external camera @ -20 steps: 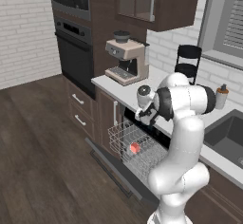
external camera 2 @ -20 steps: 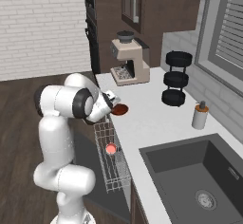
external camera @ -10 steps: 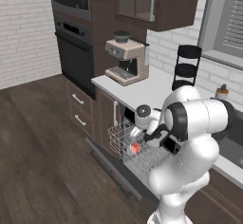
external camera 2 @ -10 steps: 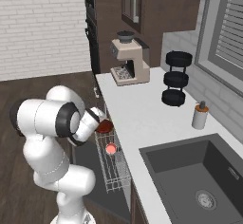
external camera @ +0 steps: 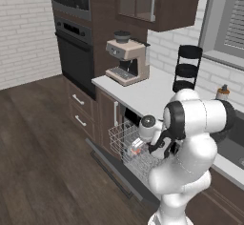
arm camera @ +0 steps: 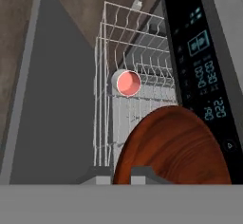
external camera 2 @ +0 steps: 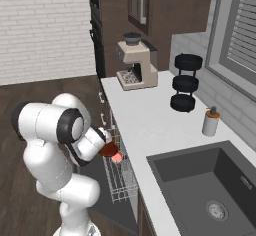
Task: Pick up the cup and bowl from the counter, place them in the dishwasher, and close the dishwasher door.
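While your gripper point(arm camera: 124, 174) has its two fingers pinched tight on the rim of the bowl point(arm camera: 173, 147), the reddish-brown bowl hangs tipped on its edge just above the wire rack point(arm camera: 137, 71) of the dishwasher point(arm camera: 201, 66). You can see the cup point(arm camera: 128, 83) already lying in that rack, a little way past the bowl, with its pink inside facing you. Under the rack the dishwasher door point(arm camera: 57, 109) is folded down flat and open, and beside it runs the white counter point(external camera 2: 150, 125) with a coffee machine point(external camera 2: 136, 62) and a black round rack point(external camera 2: 185, 82) on top.
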You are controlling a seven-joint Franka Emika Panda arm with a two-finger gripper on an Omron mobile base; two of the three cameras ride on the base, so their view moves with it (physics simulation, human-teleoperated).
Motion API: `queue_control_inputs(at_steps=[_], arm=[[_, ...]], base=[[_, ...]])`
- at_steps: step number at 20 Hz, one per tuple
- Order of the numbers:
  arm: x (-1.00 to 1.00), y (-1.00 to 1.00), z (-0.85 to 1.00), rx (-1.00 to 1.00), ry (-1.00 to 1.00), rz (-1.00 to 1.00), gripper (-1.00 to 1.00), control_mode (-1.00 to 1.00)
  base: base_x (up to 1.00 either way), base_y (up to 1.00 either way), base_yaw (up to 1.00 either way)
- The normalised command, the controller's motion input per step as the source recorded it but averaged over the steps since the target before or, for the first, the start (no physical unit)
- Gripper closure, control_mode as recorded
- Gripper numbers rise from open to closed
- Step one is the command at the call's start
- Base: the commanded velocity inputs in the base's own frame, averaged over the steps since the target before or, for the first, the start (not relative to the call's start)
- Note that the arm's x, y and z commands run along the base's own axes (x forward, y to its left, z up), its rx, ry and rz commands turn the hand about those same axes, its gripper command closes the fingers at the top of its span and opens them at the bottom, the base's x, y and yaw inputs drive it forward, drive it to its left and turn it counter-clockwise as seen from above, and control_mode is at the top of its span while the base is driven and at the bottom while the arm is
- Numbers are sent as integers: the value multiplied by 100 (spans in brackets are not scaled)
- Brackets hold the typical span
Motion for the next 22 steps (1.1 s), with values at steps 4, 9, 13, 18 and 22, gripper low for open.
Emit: queue_control_inputs(at_steps=[4,9,13,18,22], arm=[[0,-10,-82,9,6,-9,100,-100],[0,-9,-84,2,1,-7,100,-100],[0,-4,-90,-2,-8,-3,100,-100],[0,0,-88,-7,-11,-2,100,-100],[0,-9,-92,-4,-7,-4,100,-100]], base=[[0,0,0],[0,0,0],[0,0,0],[0,0,0],[0,0,0]])
